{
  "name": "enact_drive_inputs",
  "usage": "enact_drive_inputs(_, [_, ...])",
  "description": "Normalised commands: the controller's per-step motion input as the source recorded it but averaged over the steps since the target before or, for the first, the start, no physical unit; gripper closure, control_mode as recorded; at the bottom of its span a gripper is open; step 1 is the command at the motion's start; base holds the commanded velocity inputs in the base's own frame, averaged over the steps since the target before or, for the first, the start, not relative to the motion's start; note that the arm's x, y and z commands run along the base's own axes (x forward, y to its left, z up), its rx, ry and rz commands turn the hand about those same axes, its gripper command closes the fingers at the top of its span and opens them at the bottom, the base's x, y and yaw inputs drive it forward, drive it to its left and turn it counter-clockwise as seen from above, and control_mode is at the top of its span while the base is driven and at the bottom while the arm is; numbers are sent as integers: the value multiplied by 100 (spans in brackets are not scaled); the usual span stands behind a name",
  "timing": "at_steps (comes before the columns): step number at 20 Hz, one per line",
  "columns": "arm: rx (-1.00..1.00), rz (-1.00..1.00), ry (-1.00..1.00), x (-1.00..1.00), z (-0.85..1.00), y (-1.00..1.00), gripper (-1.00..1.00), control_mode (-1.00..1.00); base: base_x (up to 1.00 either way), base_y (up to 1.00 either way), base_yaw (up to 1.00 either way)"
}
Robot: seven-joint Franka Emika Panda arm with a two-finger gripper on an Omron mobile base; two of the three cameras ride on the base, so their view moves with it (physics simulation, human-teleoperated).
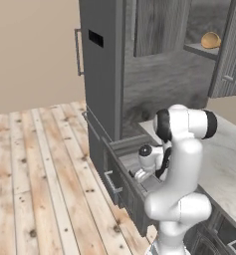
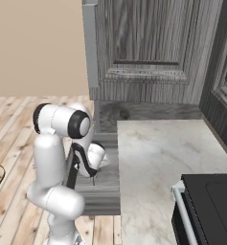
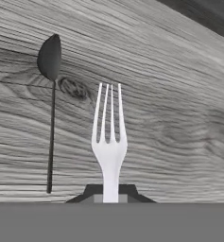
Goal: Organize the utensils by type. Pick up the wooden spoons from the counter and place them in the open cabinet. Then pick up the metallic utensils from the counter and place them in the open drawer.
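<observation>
Clenched on a silver fork (image 3: 109, 142) at frame centre above the drawer floor (image 3: 179, 94), risking clatter onto the spoon (image 3: 50, 94) if released crooked.

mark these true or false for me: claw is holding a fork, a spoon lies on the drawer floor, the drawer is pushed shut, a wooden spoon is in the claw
1. The claw is holding a fork. True.
2. A spoon lies on the drawer floor. True; it lies beside the fork.
3. The drawer is pushed shut. False; it stands pulled out beside the counter.
4. A wooden spoon is in the claw. False; the held piece is a pale metallic fork with three tines.
</observation>
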Motion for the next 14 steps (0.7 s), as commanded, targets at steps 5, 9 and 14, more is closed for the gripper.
enact_drive_inputs(5, [0,0,10,37,-18,-5,100,-100,0,0,0])
enact_drive_inputs(9, [0,0,12,43,-6,-3,100,-100,0,0,0])
enact_drive_inputs(14, [0,0,17,41,-1,-5,100,-100,0,0,0])
